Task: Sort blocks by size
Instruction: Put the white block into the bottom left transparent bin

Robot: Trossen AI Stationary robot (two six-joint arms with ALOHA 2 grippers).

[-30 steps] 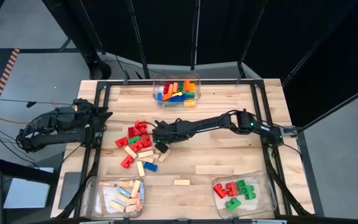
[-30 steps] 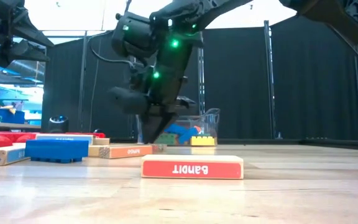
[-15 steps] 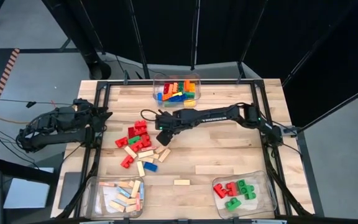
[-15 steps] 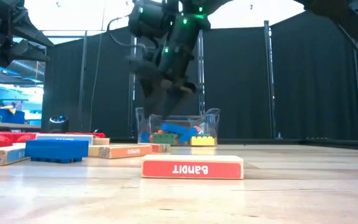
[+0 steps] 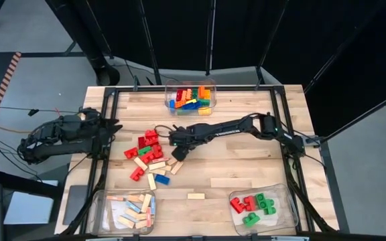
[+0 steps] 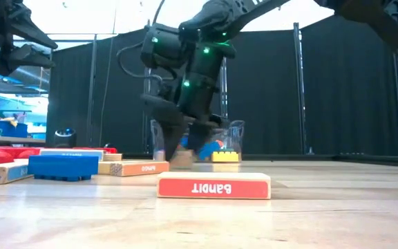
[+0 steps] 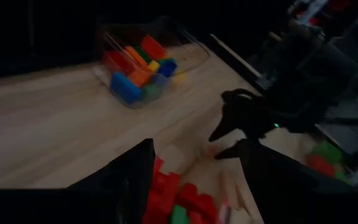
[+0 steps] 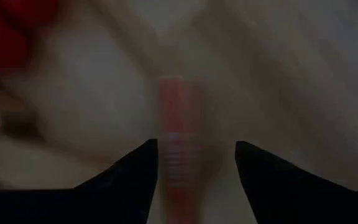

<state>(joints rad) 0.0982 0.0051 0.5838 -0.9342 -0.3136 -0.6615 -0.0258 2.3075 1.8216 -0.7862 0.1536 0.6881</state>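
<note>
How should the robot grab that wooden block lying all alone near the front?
Come straight down from above and pinch the lone wooden block across its two long sides, at the middle. It lies flat, by itself, and its short width looks easiest to span.

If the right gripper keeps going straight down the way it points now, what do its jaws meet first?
Most likely a tan wooden bar with a red printed face, lying between the open jaws of the right gripper at the edge of the loose pile of blocks. Depth is unclear, so treat this as probable.
</note>
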